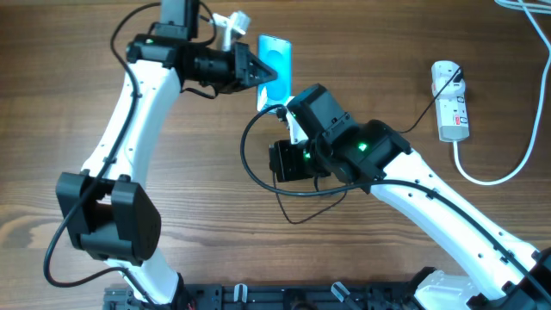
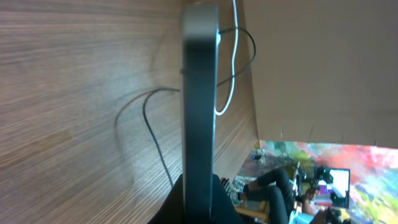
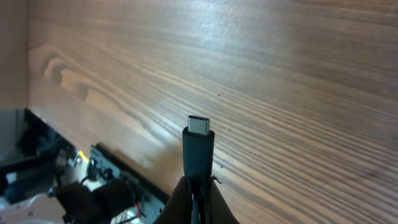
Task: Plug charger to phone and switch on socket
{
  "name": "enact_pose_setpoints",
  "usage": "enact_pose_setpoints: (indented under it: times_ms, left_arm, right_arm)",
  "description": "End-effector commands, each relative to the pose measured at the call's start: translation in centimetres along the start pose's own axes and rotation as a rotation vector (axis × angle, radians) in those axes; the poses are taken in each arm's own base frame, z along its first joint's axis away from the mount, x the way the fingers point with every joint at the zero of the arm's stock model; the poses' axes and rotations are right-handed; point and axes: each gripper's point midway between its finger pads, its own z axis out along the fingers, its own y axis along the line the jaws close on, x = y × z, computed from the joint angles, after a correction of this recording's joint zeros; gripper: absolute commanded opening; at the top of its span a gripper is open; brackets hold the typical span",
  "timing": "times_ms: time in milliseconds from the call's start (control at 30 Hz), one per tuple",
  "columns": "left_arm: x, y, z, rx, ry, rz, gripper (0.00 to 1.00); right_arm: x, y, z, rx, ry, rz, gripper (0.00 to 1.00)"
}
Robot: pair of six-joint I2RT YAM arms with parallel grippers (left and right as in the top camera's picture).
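Right wrist view shows the right claw (image 3: 196,198) clamped on the charger (image 3: 199,140), its plug tip bare above the bench (image 3: 298,74). Left claw (image 2: 198,204) is clamped on the phone (image 2: 199,93), held edge-on. Judgement: insertion not yet made; socket (image 1: 451,102) sits well apart, and its switching is also outstanding.

No lettering can be read anywhere: the phone (image 1: 280,53) shows only a cyan screen with a darker blue disc, and the socket (image 1: 452,103) carries red marks (too small to make out).
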Motion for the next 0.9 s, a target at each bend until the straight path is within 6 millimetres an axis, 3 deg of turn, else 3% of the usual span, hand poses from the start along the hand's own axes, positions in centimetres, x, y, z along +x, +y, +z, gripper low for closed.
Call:
enact_pose_setpoints:
  times_ms: [0, 300, 867]
  left_arm:
    - [0.1, -2.2, -0.3, 0.032, -0.005, 0.082, 0.04]
    - [0.7, -2.9, -0.4, 0.076, 0.020, 0.061, 0.04]
    - [0.4, -3.0, -0.4, 0.079, 0.009, 0.086, 0.04]
  right_arm:
    - [-1.7, -0.6, -0.6, 0.042, -0.085, 0.020, 0.04]
    - [-4.2, -1.9, -1.2, 0.080, -0.184, 0.047, 0.04]
    - [-4.1, -1.0, -1.1, 0.030, -0.172, 0.043, 0.04]
